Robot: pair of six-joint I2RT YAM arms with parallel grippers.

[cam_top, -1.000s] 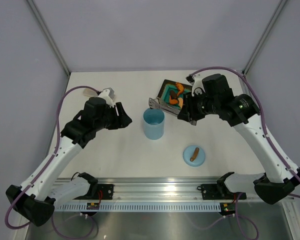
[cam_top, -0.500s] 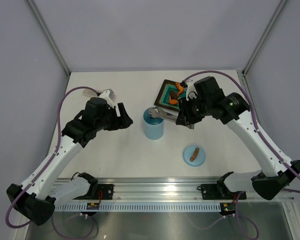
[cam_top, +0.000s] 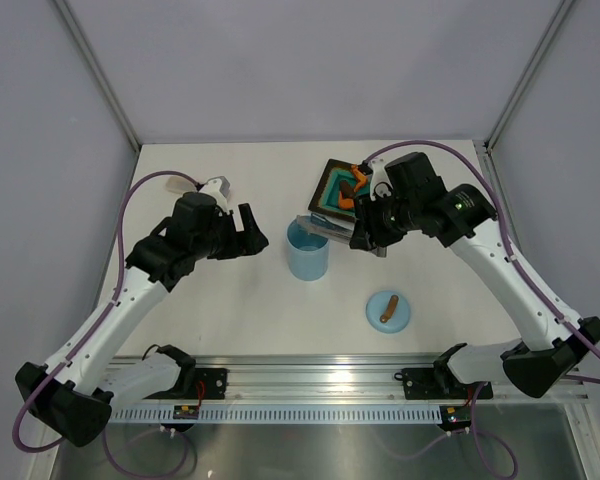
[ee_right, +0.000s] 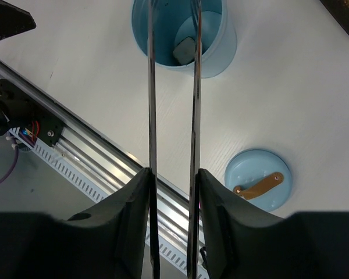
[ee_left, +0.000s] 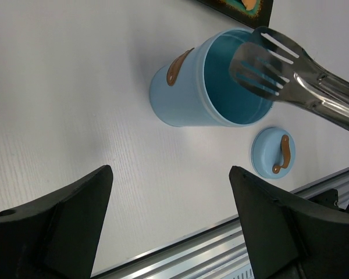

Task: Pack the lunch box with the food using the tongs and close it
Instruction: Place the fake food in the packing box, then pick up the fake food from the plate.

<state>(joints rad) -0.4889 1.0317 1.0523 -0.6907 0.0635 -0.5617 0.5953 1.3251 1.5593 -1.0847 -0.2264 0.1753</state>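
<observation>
Fingers [ee_left: 64, 226] of the left gripper [cam_top: 252, 232] stand wide apart with nothing between them, just left of the lunch box [cam_top: 307, 258]. The right gripper [ee_right: 173, 174] is clamped on the tongs [ee_right: 151, 87], one finger pressed against the outside of each arm.

Most of the tabletop [cam_top: 230, 300] lies open as white surface from the lunch box out to the left edge and the far left corner. A narrower band runs along the near edge beside the rail [cam_top: 320, 385].

The lunch box stands upright and uncovered near the middle of the tabletop. The tongs' tips, held a little apart, hang over its mouth, and a pale lump shows at the bottom (I cannot tell what it is).

Just beyond it, toward the far edge and right of middle, sits the plate [cam_top: 323, 187]. The orange and brown food [cam_top: 352, 185] lies on it.

The lid [cam_top: 388, 310] lies flat, apart from the lunch box, toward the near edge and right of middle.

For markings, a brown bar [ee_left: 175, 67] runs down the lunch box's outer wall.
</observation>
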